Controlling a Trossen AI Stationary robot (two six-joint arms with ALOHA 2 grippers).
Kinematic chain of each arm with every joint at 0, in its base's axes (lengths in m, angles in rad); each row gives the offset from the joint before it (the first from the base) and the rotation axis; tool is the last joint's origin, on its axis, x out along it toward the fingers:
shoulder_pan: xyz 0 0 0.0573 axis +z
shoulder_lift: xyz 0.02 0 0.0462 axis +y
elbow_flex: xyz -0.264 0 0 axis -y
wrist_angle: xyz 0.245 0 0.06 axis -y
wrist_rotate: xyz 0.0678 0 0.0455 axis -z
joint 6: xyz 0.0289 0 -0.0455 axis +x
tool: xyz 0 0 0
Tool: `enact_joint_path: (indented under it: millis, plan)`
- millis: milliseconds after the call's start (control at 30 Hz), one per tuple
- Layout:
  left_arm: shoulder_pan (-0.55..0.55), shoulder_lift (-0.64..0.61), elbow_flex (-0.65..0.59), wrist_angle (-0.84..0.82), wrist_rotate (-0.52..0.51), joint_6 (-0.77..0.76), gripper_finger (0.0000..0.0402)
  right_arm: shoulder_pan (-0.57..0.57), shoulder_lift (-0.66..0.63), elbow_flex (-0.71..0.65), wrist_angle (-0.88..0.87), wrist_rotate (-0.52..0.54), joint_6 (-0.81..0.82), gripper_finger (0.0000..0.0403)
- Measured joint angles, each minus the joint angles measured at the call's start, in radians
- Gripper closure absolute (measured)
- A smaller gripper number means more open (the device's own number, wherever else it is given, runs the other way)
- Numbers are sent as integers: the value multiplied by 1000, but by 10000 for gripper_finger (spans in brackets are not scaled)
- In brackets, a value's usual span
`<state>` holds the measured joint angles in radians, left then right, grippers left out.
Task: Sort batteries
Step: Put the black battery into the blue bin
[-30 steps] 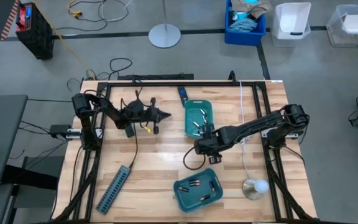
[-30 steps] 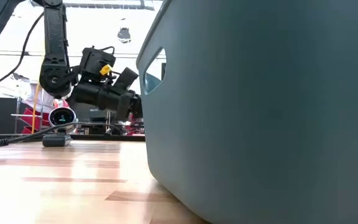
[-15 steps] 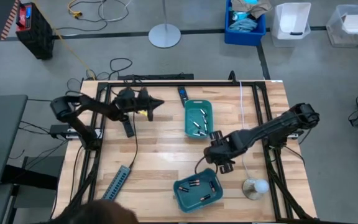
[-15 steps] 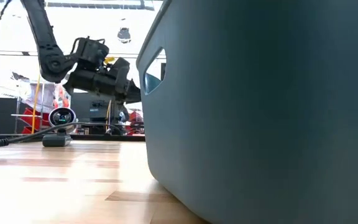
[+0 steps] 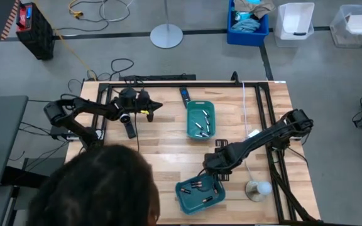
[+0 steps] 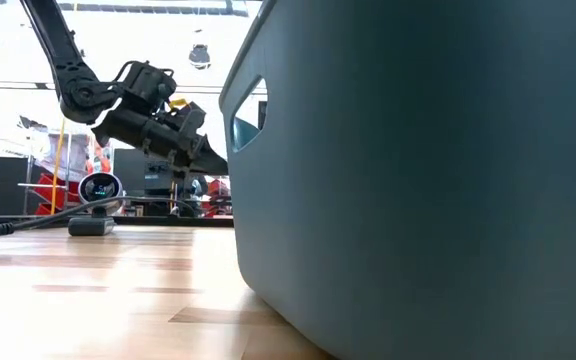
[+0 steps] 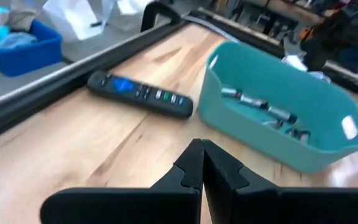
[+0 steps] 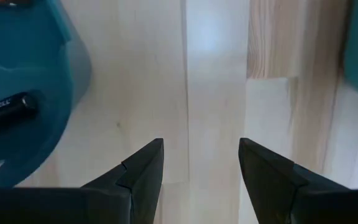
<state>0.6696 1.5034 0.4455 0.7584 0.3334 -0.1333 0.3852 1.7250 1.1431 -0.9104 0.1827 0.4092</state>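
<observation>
Two teal bins hold batteries: the far bin (image 5: 201, 119) (image 7: 284, 118) has several batteries (image 7: 260, 106) on its floor, and the near bin (image 5: 200, 193) holds several more (image 5: 201, 187). My right gripper (image 5: 211, 171) (image 8: 201, 165) points down, open, over bare wood just beyond the near bin's far edge. In its wrist view one dark battery (image 8: 8, 107) lies in the bin beside it. My left gripper (image 5: 158, 105) (image 7: 201, 165) (image 6: 213, 160) hovers shut and nearly level at the far left, pointing toward the far bin, with nothing between its fingers.
A black remote (image 5: 186, 95) (image 7: 138, 94) lies beyond the far bin. A person's head (image 5: 99, 188) covers the table's near left. A round metal base with a white ball (image 5: 257, 188) stands near right. The near bin's wall (image 6: 428, 180) fills the right of the low view.
My right gripper has gone toward the table's near edge, from beside the far bin to the near bin's far edge, staying open. My left gripper has risen and drawn back toward the far left, rolling as it went, still shut. A person's head has come in at the near left.
</observation>
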Motion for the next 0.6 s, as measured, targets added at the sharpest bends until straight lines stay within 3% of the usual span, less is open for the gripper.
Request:
enact_joint_path:
  millis: [200,400,500,600]
  plan:
    - [0,3,0,-42,-19,11,401,-35,4,0,13,-1,-15,177]
    - [-21,3,54,-192,374,-33,401,-99,-16,0,29,-44,-11,177]
    - [-58,4,72,-294,483,40,401,-108,-17,0,30,-46,7,177]
    - [-110,3,78,-306,527,108,401,-110,-17,0,32,-47,21,177]
